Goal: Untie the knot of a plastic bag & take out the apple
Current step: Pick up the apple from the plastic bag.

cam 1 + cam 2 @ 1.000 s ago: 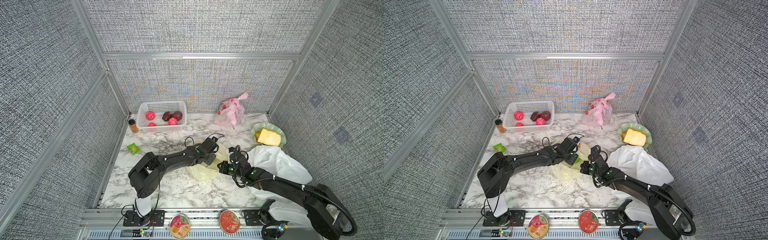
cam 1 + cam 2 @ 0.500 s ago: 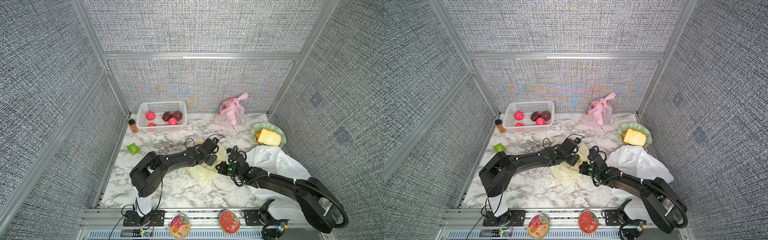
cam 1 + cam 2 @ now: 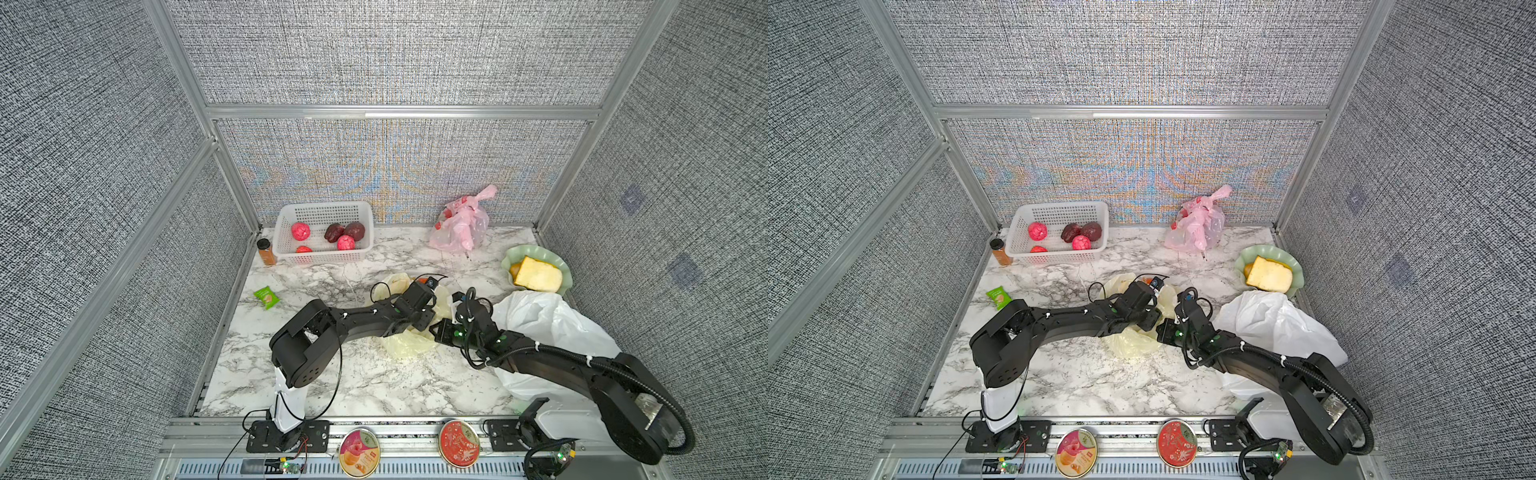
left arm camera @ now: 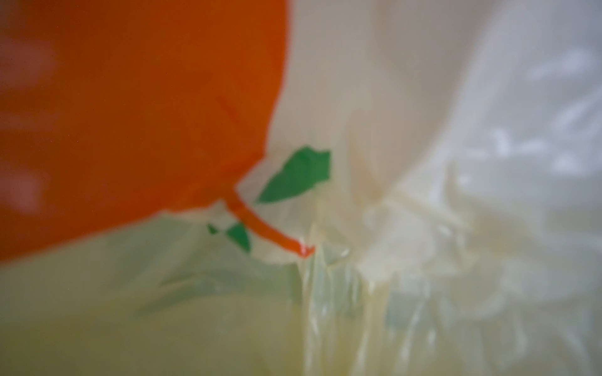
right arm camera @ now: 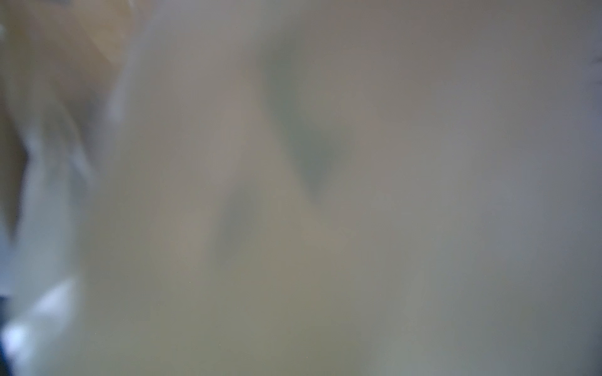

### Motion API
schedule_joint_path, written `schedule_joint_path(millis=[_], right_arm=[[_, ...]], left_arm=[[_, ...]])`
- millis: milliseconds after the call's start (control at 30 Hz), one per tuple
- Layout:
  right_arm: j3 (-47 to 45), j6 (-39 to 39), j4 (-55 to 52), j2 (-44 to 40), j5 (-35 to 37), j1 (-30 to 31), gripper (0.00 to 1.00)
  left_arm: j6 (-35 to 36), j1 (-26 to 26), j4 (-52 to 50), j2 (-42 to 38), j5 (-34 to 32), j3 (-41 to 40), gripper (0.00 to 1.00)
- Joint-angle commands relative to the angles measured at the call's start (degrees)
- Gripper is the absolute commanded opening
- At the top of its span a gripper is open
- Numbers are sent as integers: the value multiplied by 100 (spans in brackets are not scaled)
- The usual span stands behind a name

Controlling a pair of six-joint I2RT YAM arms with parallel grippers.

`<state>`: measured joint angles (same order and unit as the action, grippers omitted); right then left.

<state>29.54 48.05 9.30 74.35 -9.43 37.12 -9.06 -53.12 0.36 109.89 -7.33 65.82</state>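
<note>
A yellowish see-through plastic bag (image 3: 405, 347) (image 3: 1129, 343) lies crumpled mid-table, and both arms meet over it. My left gripper (image 3: 428, 309) (image 3: 1144, 313) is pushed into the bag's upper folds, so its jaws are hidden. The left wrist view is filled by the bag's plastic (image 4: 423, 228), with its orange print (image 4: 130, 114) and a green leaf mark. My right gripper (image 3: 436, 330) (image 3: 1160, 332) is shut with its tips in the bag's right edge. Blurred plastic (image 5: 325, 228) covers the whole right wrist view. The apple and the knot are hidden.
A white basket (image 3: 286, 232) of red and dark fruits stands at the back left beside a spice bottle (image 3: 266, 251). A pink bag (image 3: 459, 226) sits at the back. A green plate (image 3: 509, 262) with bread and a big white bag (image 3: 548, 320) lie at the right.
My right gripper has barely moved, still up against the bag and close to the left gripper. The left arm's elbow has shifted to the right.
</note>
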Motion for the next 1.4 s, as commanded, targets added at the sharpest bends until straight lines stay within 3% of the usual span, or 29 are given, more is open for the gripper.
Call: schedule_joint_path(millis=[0,600,1033,1367], right_arm=[[16,69,-99,-8,32,-3,0],[381,-108,-420,352,241,-8,0],[534,-156,-511,479,240,-11,0],[586,-156,-482,552,222,-3,0]], left_arm=[[-36,13,-517,-204,-21,-176,54],[-196,21,-969,-2193,-119,-1409,51],[-102,29,-1040,-3311,14,-1473,51],[149,26,-764,-4474,-418,-1597,53]])
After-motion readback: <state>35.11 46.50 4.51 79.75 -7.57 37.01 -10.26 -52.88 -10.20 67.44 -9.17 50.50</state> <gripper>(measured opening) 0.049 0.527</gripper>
